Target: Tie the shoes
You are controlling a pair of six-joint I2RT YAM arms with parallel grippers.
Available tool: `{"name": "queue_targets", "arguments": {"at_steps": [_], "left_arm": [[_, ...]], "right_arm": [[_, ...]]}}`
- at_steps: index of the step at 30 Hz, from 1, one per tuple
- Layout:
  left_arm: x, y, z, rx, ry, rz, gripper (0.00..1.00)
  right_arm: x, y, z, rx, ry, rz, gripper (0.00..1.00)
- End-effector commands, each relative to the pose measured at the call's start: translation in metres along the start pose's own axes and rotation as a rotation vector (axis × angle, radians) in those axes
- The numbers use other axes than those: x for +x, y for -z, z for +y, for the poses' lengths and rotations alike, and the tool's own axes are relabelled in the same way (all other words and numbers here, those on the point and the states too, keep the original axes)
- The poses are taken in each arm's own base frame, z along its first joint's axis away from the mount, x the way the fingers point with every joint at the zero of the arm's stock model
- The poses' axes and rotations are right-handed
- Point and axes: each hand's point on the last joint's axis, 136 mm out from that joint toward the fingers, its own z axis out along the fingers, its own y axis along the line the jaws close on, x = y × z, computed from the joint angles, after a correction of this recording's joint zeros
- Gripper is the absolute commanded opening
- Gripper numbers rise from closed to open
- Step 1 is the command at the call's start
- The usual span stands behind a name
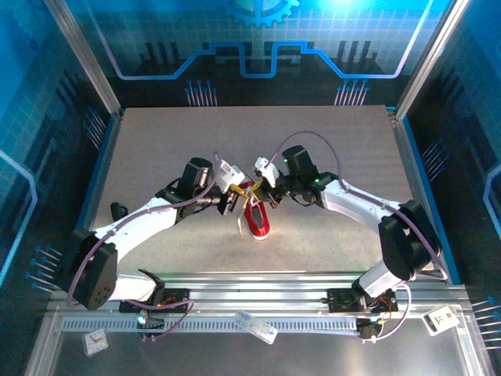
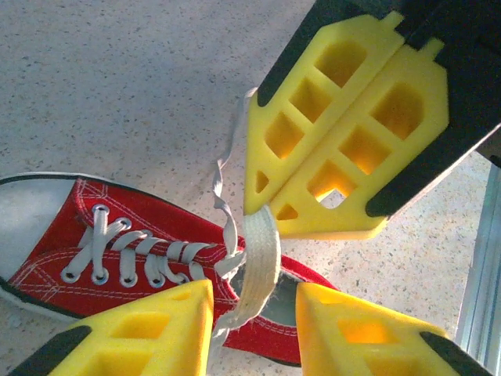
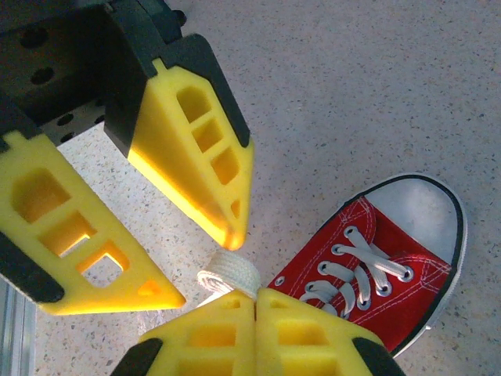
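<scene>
The red shoe [image 1: 258, 221] lies on the table between the two arms, its white toe cap toward the far edge. In the right wrist view my right gripper [image 3: 256, 294] is shut on a folded loop of white lace [image 3: 228, 272] beside the shoe [image 3: 376, 290]. My left gripper [image 2: 253, 288] stands open above the shoe's [image 2: 117, 219] heel opening. The flat lace [image 2: 258, 258] runs loosely between its fingers up to the right gripper [image 2: 262, 210]. Seen from above, the left gripper [image 1: 235, 196] and the right gripper [image 1: 262, 186] nearly touch over the shoe.
The speckled grey table [image 1: 329, 141] stretches behind and to both sides of the shoe. A small black object [image 1: 117, 210] lies at the left edge. A metal rail [image 2: 481, 274] runs nearby. Blue enclosure walls surround the table, and small white items [image 1: 254, 325] sit on the front frame.
</scene>
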Motion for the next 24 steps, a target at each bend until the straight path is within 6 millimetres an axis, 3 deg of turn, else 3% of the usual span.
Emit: {"name": "queue_targets", "arguments": {"at_steps": [1, 5, 8, 9, 12, 15, 18, 24], "left_arm": [[-0.016, -0.002, -0.006, 0.057, -0.037, -0.037, 0.30], [-0.019, -0.003, -0.008, 0.069, -0.035, -0.044, 0.25], [-0.020, -0.004, -0.012, 0.089, -0.029, -0.049, 0.04], [-0.020, -0.004, -0.011, 0.086, -0.025, -0.050, 0.00], [-0.018, -0.002, -0.009, 0.064, -0.009, -0.064, 0.00], [-0.017, 0.002, -0.010, 0.054, 0.001, -0.087, 0.00], [-0.017, 0.005, -0.010, 0.052, 0.009, -0.091, 0.00], [-0.015, 0.001, -0.010, 0.059, 0.012, -0.086, 0.00]], "right_arm": [[-0.008, 0.003, 0.009, -0.015, 0.024, -0.024, 0.00], [-0.006, 0.002, 0.009, -0.019, 0.019, -0.018, 0.00], [-0.006, 0.002, 0.009, -0.018, 0.017, -0.017, 0.01], [-0.006, 0.002, 0.007, -0.008, 0.014, -0.013, 0.08], [-0.006, 0.010, -0.006, 0.039, -0.037, -0.011, 0.42], [-0.001, 0.033, -0.033, 0.120, -0.175, -0.029, 0.58], [0.021, 0.053, -0.060, 0.219, -0.328, 0.022, 0.63], [0.100, 0.063, -0.094, 0.417, -0.502, 0.343, 0.64]]}}
